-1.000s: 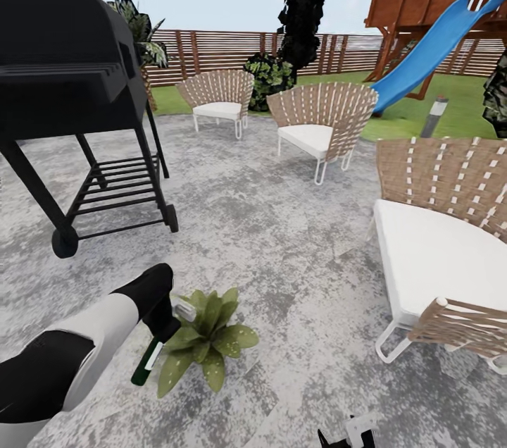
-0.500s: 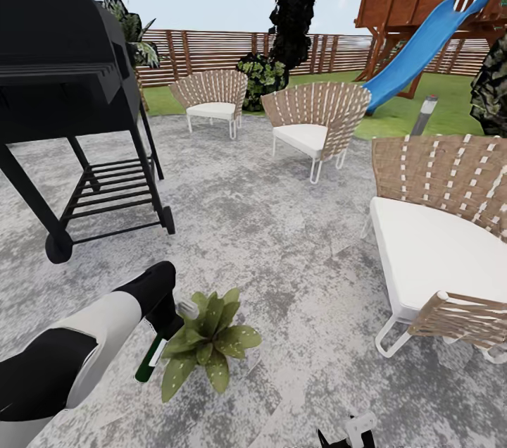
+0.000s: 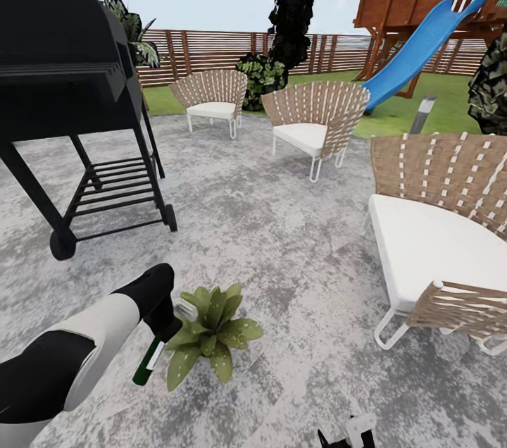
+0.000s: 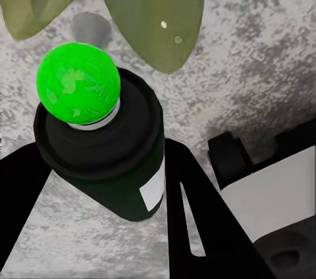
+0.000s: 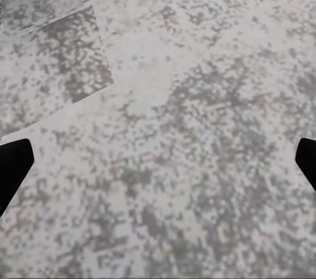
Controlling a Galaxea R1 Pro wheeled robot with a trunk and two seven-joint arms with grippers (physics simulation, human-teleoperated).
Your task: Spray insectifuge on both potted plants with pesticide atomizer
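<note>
On patio (image 3: 282, 237), left gripper (image 3: 163, 327) pinches atomizer (image 3: 149, 361) beside potted plant (image 3: 211, 335); right gripper (image 5: 158, 160) prob. spread.

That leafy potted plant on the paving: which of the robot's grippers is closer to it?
Left. The left gripper holds the atomizer right beside the plant, nozzle at its leaves. The right gripper is low, apart from it.

The left arm (image 3: 84, 349) is a thick rounded limb banded glossy black and white, ending in a black wrist. Its gripper (image 4: 99, 180) has flat matte-black fingers (image 4: 197, 220). The right gripper (image 5: 158, 167) shows black fingertips; a white bracket (image 3: 359, 428) tops its black base.
</note>
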